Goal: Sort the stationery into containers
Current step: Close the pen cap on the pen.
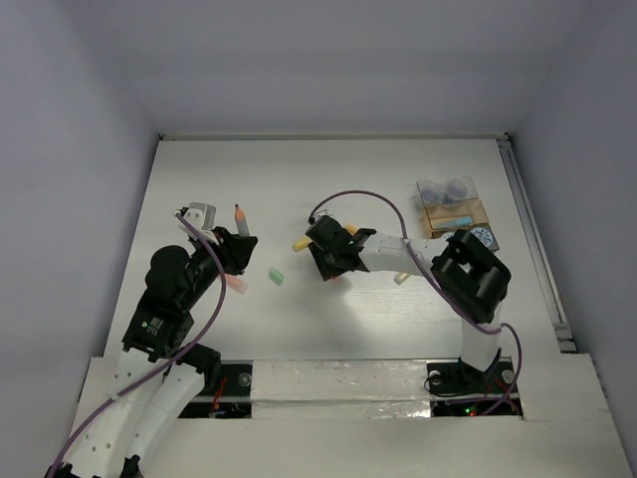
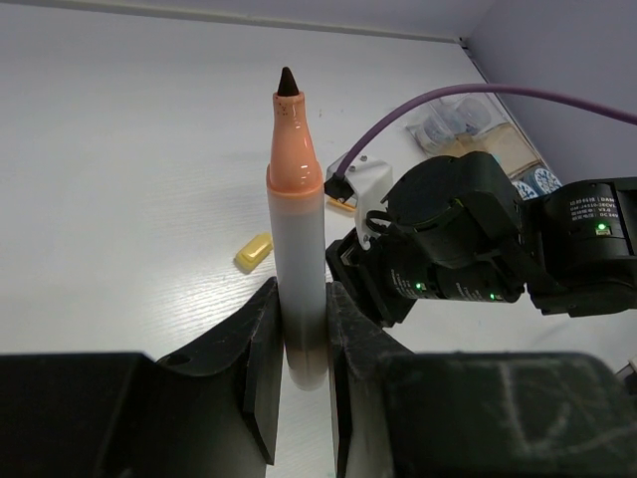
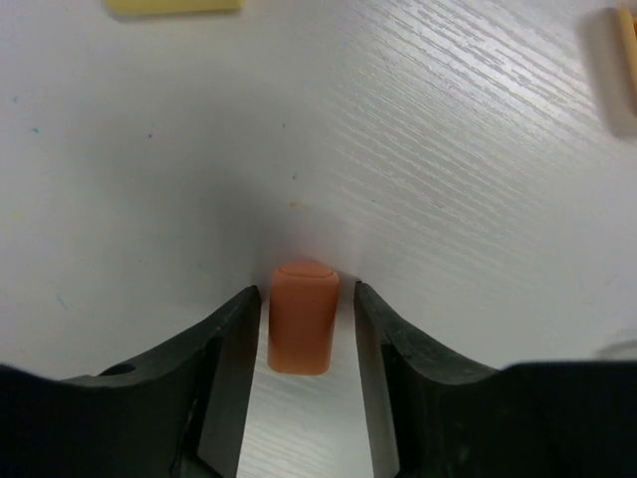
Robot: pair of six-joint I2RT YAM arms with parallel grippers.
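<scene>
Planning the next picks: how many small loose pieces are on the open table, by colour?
Green piece: 1
Pink piece: 1
Yellow piece: 1
Cream piece: 1
Orange cap: 1
Orange piece beside right arm: 1
Total: 6

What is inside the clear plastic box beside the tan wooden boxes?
Two round bluish tape rolls show through the clear plastic box. Anything lying beneath them is covered.
</scene>
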